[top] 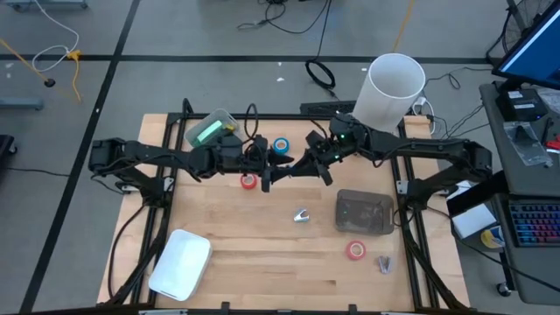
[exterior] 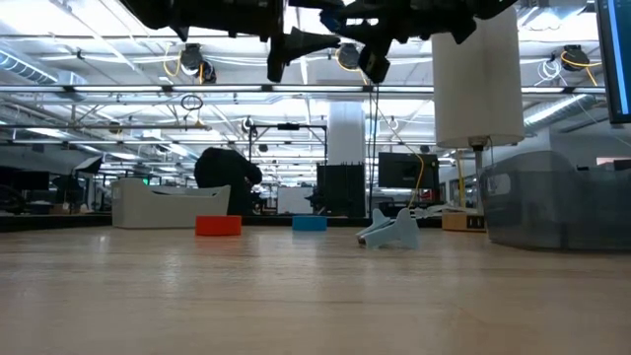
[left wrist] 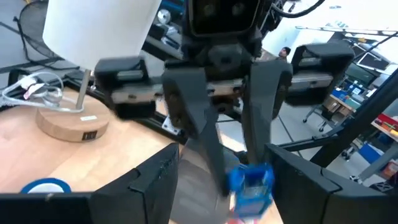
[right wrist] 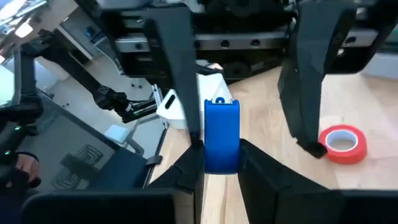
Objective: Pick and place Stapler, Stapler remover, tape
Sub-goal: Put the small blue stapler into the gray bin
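Note:
A blue stapler is held in mid-air over the table's middle, between the two grippers, which face each other. My right gripper is shut on it. My left gripper is open, with one finger on either side of the stapler; I cannot tell whether one of them touches it. The pale stapler remover lies on the wood. Of the tape, a red roll, a blue roll and another red roll lie flat. A fourth roll is not in view. My right gripper pinches the blue stapler between its two fingers, on the end nearest its wrist. It comes level from the table's right. The stapler is lifted clear and sticks out ahead of the fingers toward my left gripper.
A grey see-through container sits right of centre, with a small grey piece near it. A white box lies at the near left. A green-lit box and a tall white cylinder stand at the far edge.

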Controlling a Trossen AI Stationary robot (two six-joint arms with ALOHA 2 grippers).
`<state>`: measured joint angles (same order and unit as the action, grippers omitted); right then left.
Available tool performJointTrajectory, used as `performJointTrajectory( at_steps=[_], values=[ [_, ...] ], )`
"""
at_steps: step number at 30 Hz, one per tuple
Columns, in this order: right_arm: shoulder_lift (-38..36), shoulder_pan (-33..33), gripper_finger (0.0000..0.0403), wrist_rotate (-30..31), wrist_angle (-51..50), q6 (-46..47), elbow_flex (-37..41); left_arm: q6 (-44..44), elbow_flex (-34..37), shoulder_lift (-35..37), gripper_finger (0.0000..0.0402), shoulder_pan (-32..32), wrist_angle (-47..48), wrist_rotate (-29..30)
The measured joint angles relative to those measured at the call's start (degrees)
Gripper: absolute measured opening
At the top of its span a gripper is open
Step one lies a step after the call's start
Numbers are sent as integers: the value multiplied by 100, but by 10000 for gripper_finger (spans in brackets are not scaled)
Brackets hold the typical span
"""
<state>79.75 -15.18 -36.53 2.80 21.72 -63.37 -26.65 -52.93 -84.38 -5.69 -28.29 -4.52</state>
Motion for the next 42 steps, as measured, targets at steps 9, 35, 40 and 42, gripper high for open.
performJointTrajectory(
  at_steps=[9, 35, 40, 42],
  values=[
    [137, 5, 67, 37, 39, 14, 0, -200, 0, -2, 232, -18, 292, 3],
    [141, -214, 116, 197, 126, -34, 6, -153, -9, 67, 65, -85, 667, 15],
    [138, -323, 134, 14, 106, -26, 0, -150, -3, 307, 73, -212, 1554, 203],
    [95, -330, 143, -44, 152, -12, -35, -84, 24, 318, 75, -285, 1848, 333]
  ],
)
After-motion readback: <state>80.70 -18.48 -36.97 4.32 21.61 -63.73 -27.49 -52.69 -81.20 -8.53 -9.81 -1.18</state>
